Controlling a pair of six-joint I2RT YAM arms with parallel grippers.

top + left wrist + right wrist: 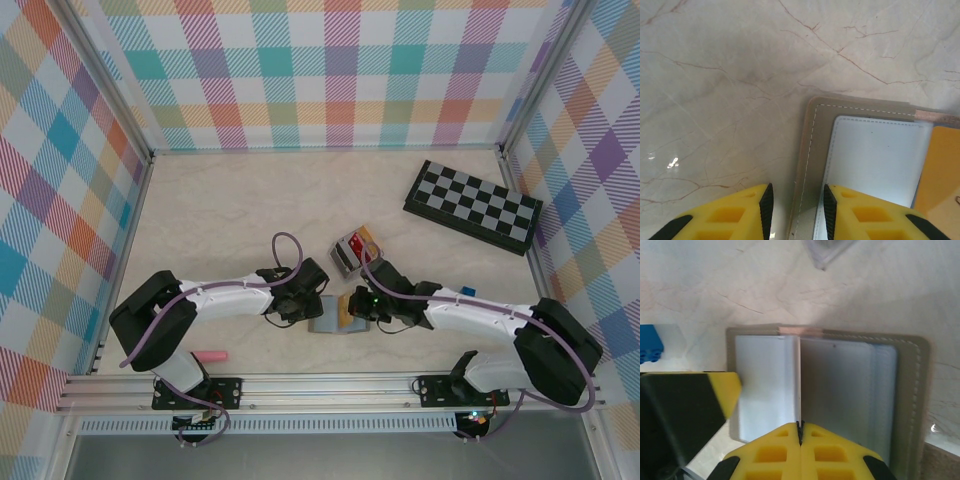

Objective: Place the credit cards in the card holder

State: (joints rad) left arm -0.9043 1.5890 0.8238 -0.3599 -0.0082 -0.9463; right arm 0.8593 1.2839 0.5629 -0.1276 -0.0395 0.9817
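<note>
The grey card holder lies open and flat on the table between the two arms. My right gripper is shut on a thin credit card, held edge-on over the holder's pale inner pockets. The card's face is yellow-tan and it shows beside the holder's middle. My left gripper stands open, astride the holder's stitched left edge, with one finger over the table and the other over a white pocket. More credit cards, red and yellow, stand in a small tray.
The small tray sits just behind the holder. A black-and-grey chequered board lies at the back right. A small blue block rests by the right arm, and a pink stick lies near the left arm's base.
</note>
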